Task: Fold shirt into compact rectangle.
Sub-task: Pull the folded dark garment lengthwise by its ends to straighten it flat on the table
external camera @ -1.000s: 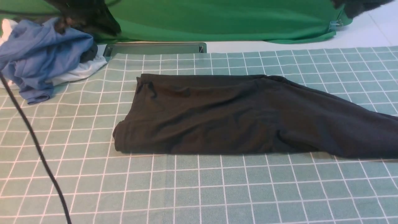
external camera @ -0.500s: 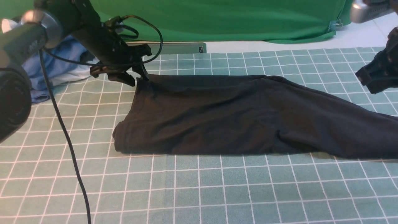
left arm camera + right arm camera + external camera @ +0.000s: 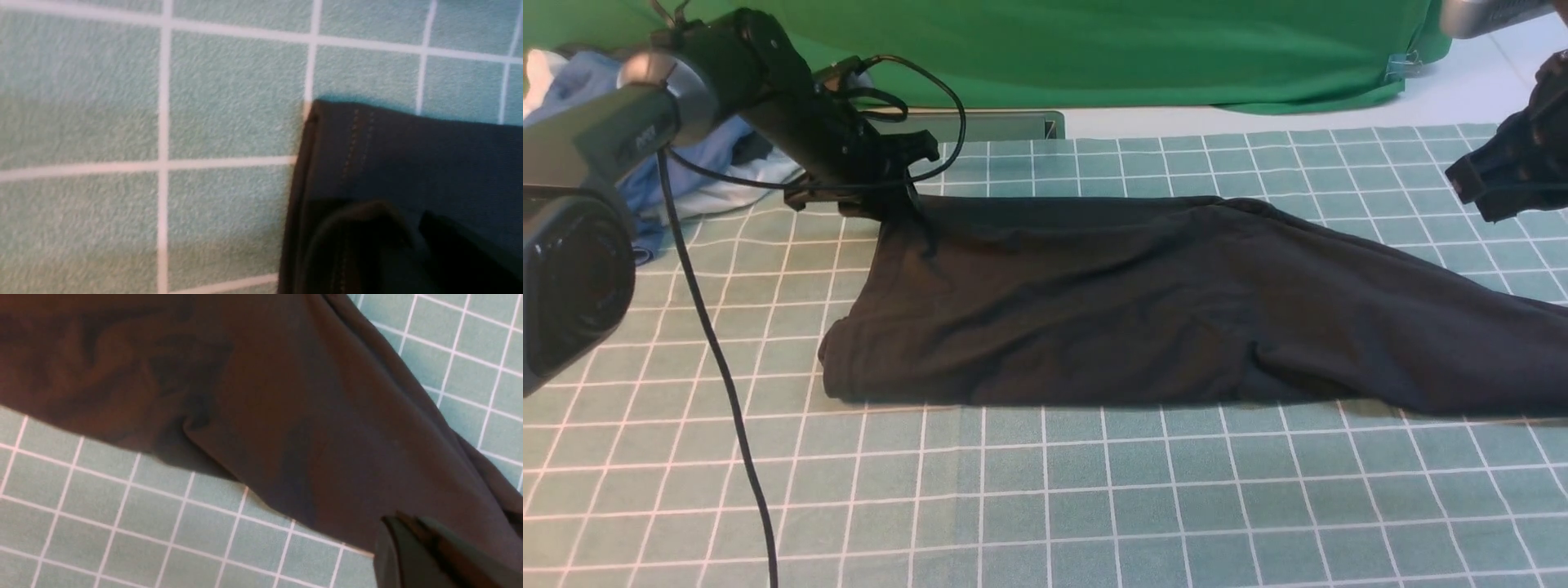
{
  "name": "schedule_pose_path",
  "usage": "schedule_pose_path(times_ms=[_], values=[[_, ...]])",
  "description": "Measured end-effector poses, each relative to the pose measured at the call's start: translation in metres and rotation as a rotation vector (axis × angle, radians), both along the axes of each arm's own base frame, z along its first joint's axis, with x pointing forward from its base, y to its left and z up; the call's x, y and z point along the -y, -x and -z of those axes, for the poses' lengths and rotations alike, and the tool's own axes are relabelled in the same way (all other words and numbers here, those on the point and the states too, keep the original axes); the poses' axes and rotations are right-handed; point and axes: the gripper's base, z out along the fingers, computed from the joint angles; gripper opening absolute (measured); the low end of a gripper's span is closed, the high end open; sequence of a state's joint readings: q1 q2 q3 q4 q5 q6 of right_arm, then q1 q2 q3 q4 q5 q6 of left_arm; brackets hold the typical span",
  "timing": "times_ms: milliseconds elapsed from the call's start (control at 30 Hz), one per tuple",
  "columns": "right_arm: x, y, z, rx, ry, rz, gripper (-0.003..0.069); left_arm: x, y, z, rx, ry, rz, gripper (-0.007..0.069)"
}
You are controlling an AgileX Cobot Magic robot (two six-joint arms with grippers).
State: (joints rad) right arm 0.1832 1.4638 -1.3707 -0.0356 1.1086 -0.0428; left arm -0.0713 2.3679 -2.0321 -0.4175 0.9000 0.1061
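The left gripper (image 3: 897,200) is closed on the far-left corner of the shirt (image 3: 1143,302). The front view shows its fingers drawn together on the hemmed corner, and the left wrist view shows dark fabric bunched at the fingertips (image 3: 461,249). Half a second earlier the jaws stood spread at this corner. One second earlier both grippers were only partly in the front view, at its top edge. The change is therefore an approach followed by a closure, and the shirt itself has not shifted on the table. It lies as a long folded band across the checked tablecloth (image 3: 1045,490), with its left end squared and its right end running past the right frame edge. The right gripper (image 3: 1470,184) has entered at the right. It is clenched, holds nothing and hangs above the cloth, apart from the shirt. Judgement: the lengthwise folds are done, and the band must now be shortened by carrying the pinned end across. Only one corner is held, so the near-left corner may trail. A blue garment (image 3: 572,86) lies heaped at the far left, well clear.
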Motion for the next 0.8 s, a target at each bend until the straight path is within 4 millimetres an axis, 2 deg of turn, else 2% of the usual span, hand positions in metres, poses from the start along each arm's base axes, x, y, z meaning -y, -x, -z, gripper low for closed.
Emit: schedule_pose_path(times_ms=[133,367,600,800], values=[[0.0,0.0,0.0,0.0,0.0,0.001,0.0025,-0.001,-0.002,-0.002,0.022,0.03,0.006,0.0019],[0.0,0.0,0.0,0.0,0.0,0.001,0.0024,-0.02,-0.01,-0.007,0.084,0.099,-0.082,0.0019],[0.0,0.0,0.0,0.0,-0.002,0.005,0.0024,-0.021,-0.014,-0.01,0.113,0.156,-0.127,0.002],[0.001,0.004,0.002,-0.047,0.007,0.007,0.0024,-0.024,-0.011,-0.007,0.055,0.138,-0.181,0.0092]])
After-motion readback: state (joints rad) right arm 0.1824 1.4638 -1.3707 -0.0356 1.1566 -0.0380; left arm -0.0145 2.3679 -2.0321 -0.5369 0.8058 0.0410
